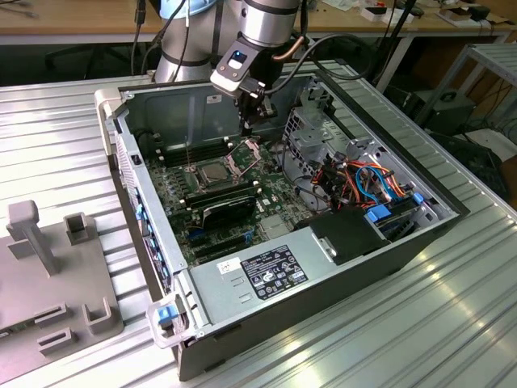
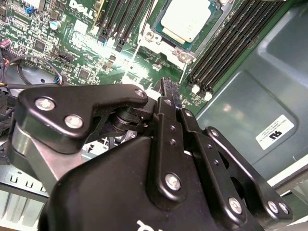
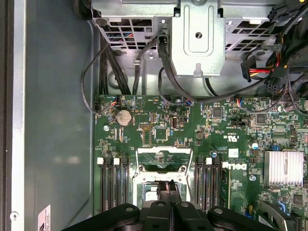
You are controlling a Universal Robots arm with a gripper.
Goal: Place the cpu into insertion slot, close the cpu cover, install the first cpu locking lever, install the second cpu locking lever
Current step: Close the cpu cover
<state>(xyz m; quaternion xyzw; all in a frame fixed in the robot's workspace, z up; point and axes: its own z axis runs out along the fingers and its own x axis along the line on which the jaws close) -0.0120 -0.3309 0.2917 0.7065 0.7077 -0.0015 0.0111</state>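
Low inside the case (image 1: 202,101): gripper (image 1: 249,129), closed on nothing, tips pressed together just beside the cover (image 3: 164,150) in the first wrist view. Cpu (image 2: 185,19) already flat in the slot (image 2: 169,44), metal top up. Cover tilted back on its hinge, not yet down over the chip. Probably thin, stiff sheet metal, light, swinging on 1 edge; best nudged at the free edge, since a pinch would likely slip off the smooth frame. Chip probably fragile: no pressing on it.
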